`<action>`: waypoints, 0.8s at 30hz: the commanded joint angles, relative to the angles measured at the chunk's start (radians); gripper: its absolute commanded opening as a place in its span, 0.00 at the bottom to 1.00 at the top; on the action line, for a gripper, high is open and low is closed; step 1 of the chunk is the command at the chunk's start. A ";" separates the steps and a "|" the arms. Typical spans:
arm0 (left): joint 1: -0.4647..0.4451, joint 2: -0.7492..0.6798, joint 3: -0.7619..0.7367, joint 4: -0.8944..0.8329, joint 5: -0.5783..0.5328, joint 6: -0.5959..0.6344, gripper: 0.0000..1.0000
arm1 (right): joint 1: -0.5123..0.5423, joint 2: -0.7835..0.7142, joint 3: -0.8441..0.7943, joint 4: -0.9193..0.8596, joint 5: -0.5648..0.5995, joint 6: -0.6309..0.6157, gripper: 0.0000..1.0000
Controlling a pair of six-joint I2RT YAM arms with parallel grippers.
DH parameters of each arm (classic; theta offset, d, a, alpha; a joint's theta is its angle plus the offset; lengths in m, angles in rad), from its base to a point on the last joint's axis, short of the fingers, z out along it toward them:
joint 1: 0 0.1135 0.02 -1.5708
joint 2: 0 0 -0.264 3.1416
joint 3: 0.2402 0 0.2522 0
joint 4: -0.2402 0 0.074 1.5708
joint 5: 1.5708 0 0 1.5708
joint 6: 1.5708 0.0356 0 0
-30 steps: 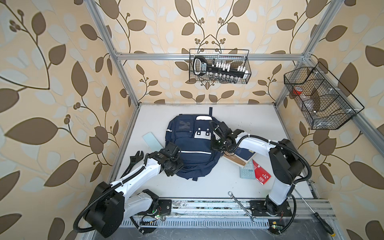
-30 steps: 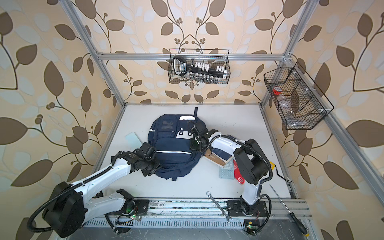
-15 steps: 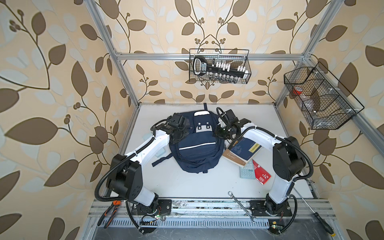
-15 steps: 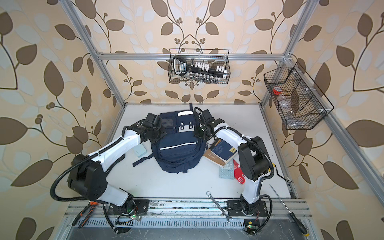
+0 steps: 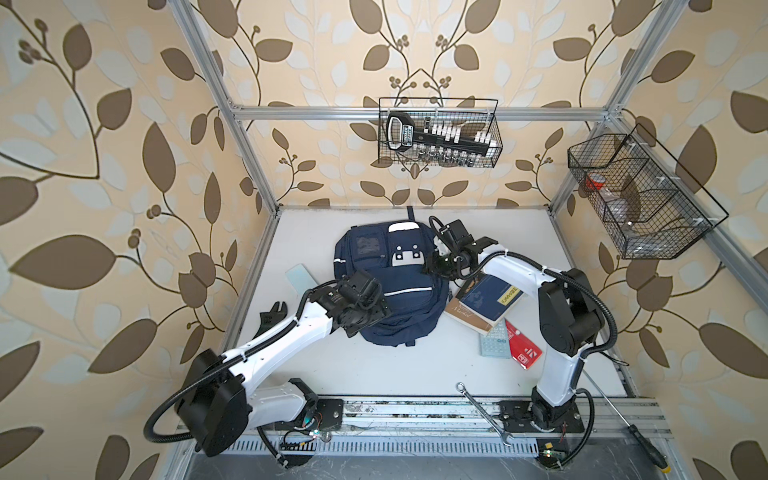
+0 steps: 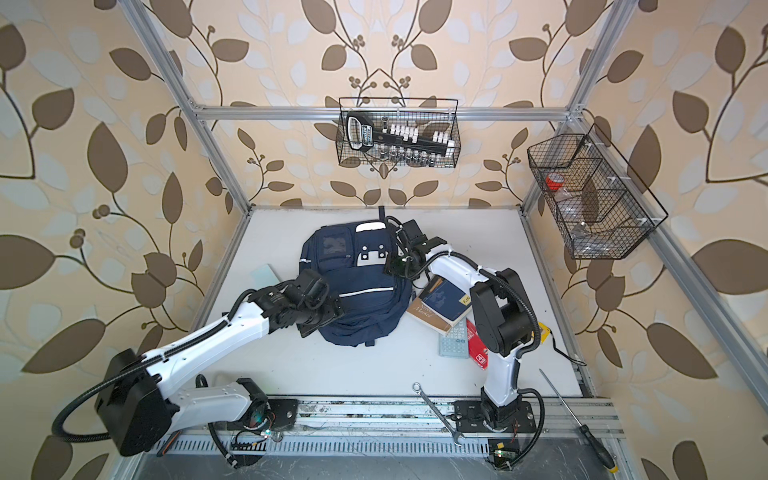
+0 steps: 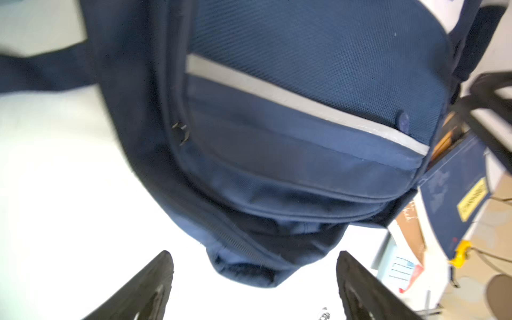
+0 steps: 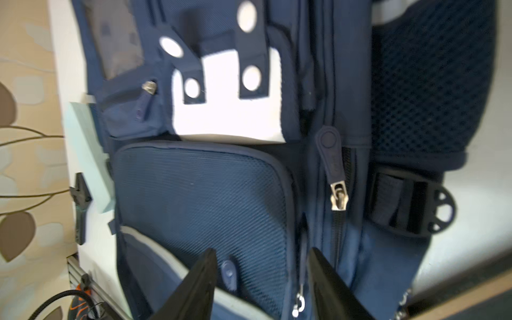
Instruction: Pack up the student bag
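Note:
The student bag (image 5: 399,299) (image 6: 365,303), navy with white stripes and a white patch, lies flat in the middle of the table, top loop toward the back wall. My left gripper (image 5: 368,318) (image 6: 322,322) hovers at its lower left corner. In the left wrist view that gripper (image 7: 254,253) stands wide open with nothing between the fingers, the bag's bottom edge (image 7: 249,271) just ahead. At the bag's right side my right gripper (image 5: 434,266) (image 6: 392,266) is open; in the right wrist view its jaws (image 8: 261,250) straddle the front pocket near a zip pull (image 8: 336,191).
Two stacked books (image 5: 486,301), a calculator (image 5: 494,343) and a red packet (image 5: 521,347) lie right of the bag. A pale card (image 5: 301,278) and a black wrench (image 5: 270,316) lie to its left. A spanner (image 5: 482,405) and a screwdriver (image 5: 615,411) rest near the front rail.
My left gripper has come from the bag's upper left corner down to its lower left corner and opened wide. The right gripper has opened and stays at the bag's right side.

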 commanded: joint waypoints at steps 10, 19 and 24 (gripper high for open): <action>0.018 0.205 0.079 0.061 0.013 -0.032 0.57 | 0.026 0.050 0.031 -0.036 -0.051 -0.009 0.12; 0.199 0.260 0.158 0.049 -0.029 0.082 0.00 | -0.054 -0.046 0.041 0.027 -0.112 0.084 0.00; 0.259 0.341 0.306 0.041 -0.103 0.131 0.00 | -0.068 -0.065 0.017 0.128 -0.176 0.177 0.00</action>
